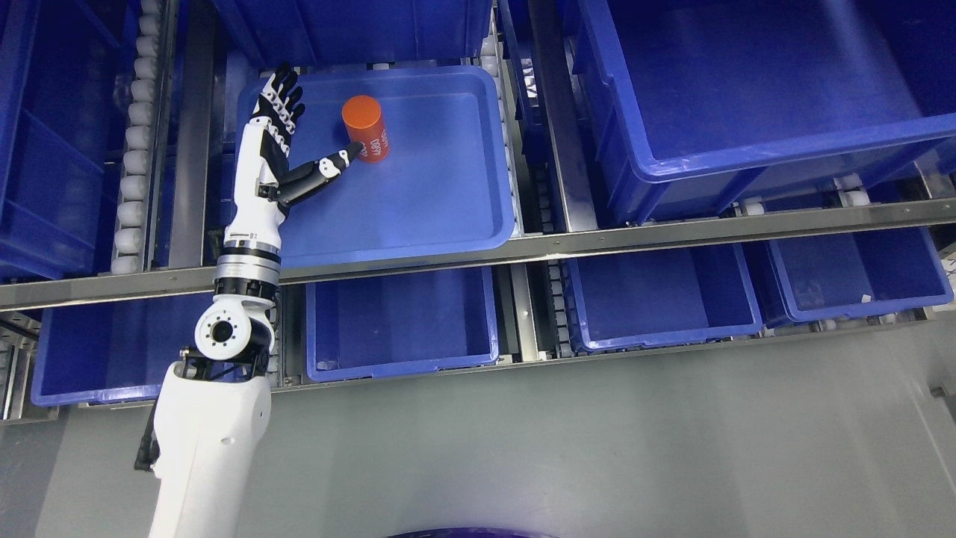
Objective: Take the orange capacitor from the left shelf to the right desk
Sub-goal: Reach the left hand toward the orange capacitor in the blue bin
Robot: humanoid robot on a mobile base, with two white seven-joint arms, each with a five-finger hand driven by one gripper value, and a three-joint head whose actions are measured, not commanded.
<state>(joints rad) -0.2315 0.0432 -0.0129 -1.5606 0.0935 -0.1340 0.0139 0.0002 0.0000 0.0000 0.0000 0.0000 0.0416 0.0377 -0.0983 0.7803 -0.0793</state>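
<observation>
One orange capacitor (365,127) stands in the blue tray (448,194) — left hand (280,134) open beside it.

Orange capacitor (365,128) in blue tray (448,224): white print on side, running along body, reads roughly "4680"; second line of smaller white print beside it, too blurred to read; thumb tip of left hand (278,142) touches printed side, covers part of lettering; small dark mark on white wrist segment near cuff, illegible; no readable text on blue bins (747,112), shelf rails (597,239), rollers or floor.
</observation>
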